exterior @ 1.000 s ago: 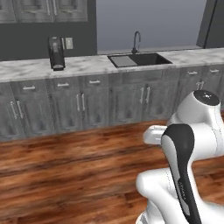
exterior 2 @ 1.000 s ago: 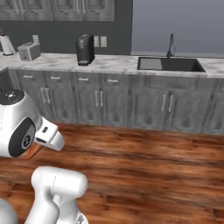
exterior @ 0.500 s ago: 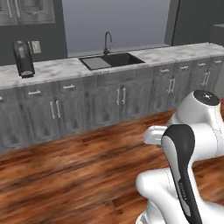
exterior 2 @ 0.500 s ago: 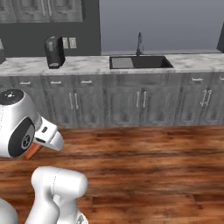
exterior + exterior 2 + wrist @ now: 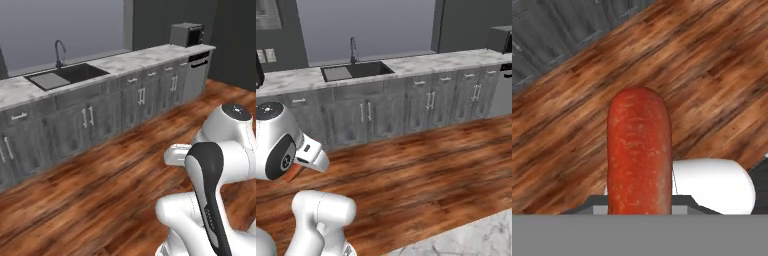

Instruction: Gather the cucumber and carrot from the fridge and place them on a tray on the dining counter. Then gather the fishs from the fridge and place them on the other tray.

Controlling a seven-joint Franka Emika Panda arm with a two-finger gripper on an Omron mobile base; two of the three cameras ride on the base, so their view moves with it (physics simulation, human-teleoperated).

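- Here we see the carrot jutting up from the gripper, which clasps it; its lower end is cut off.
- Our fingertips show on either side of it.
- A white part of our arm shows at near right.

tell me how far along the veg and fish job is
Early. In hand: the claw is shut on the carrot, carried above the wood floor by the grey cabinets with the sink. A corner of marble counter shows nearby. Nothing visibly sits on a tray yet; cucumber and both fish remain.
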